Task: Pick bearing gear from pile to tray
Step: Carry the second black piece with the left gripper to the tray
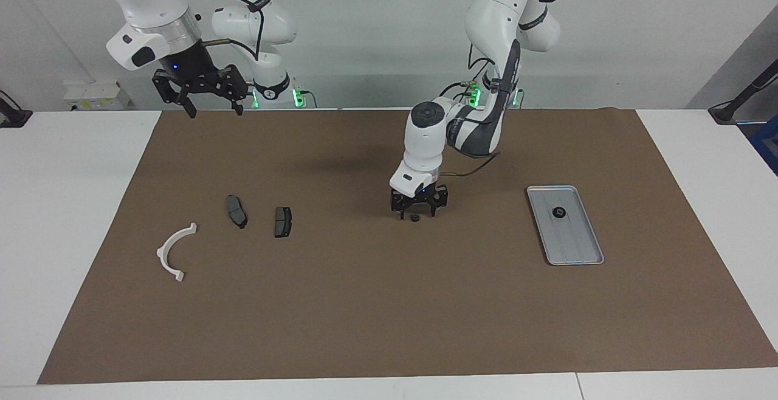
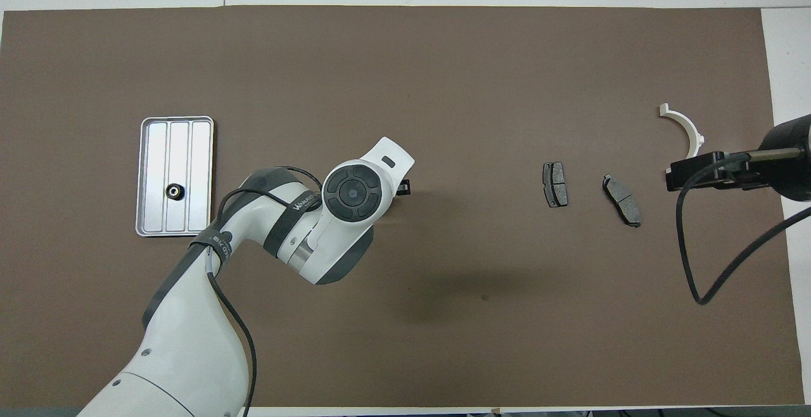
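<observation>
A small black bearing gear (image 1: 414, 218) lies on the brown mat mid-table. My left gripper (image 1: 417, 214) is down at the mat with its fingers astride this gear, still open. In the overhead view the left arm's wrist hides that gear. The silver tray (image 1: 574, 242) (image 2: 190, 151) sits toward the left arm's end and holds another black gear (image 1: 558, 212) (image 2: 172, 192). The pile's white bracket (image 1: 173, 251) (image 2: 684, 127) and two brake pads (image 1: 236, 211) (image 1: 282, 221) lie toward the right arm's end. My right gripper (image 1: 213, 108) hangs open and empty, high over the mat's edge by the robots.
The brown mat (image 1: 364, 303) covers most of the white table. The brake pads (image 2: 555, 184) (image 2: 622, 199) lie side by side, with the bracket farther toward the table's end. The right arm's cable (image 2: 690, 246) dangles over the mat.
</observation>
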